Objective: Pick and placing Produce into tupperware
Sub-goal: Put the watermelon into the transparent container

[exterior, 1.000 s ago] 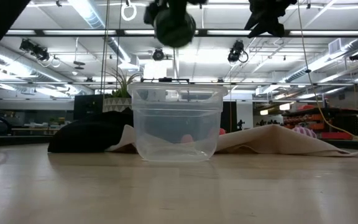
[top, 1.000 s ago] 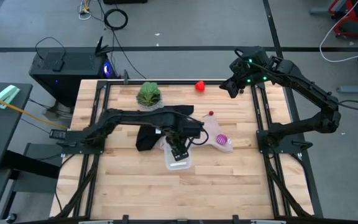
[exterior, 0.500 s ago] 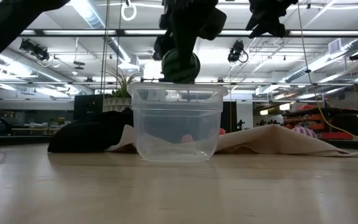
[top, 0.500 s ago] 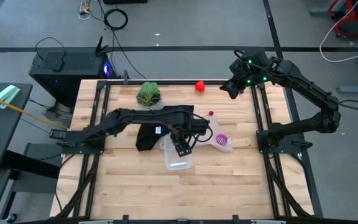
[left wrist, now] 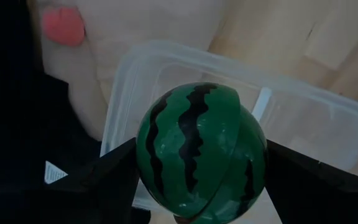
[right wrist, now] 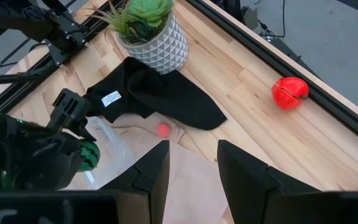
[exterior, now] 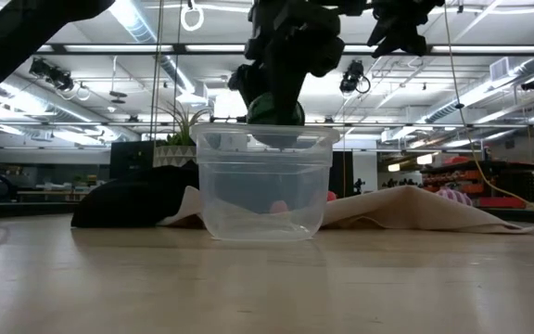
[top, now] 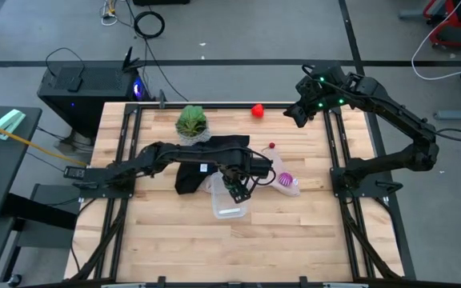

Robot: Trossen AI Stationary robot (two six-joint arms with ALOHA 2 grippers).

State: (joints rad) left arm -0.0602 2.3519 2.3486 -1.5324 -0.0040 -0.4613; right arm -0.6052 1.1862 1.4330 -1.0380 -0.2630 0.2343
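Over tupperware (exterior: 260, 181) mouth, left gripper (exterior: 276, 88) fingers clamp green melon (left wrist: 199, 151), just at rim level; tub looks empty inside. Right gripper (top: 298, 114) parted, idle near far-right corner.

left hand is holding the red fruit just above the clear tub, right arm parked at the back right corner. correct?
Not quite: the left hand holds a green striped toy watermelon, as the left wrist view shows. The red fruit lies at the table's back edge. The clear tub and right arm are as you said.
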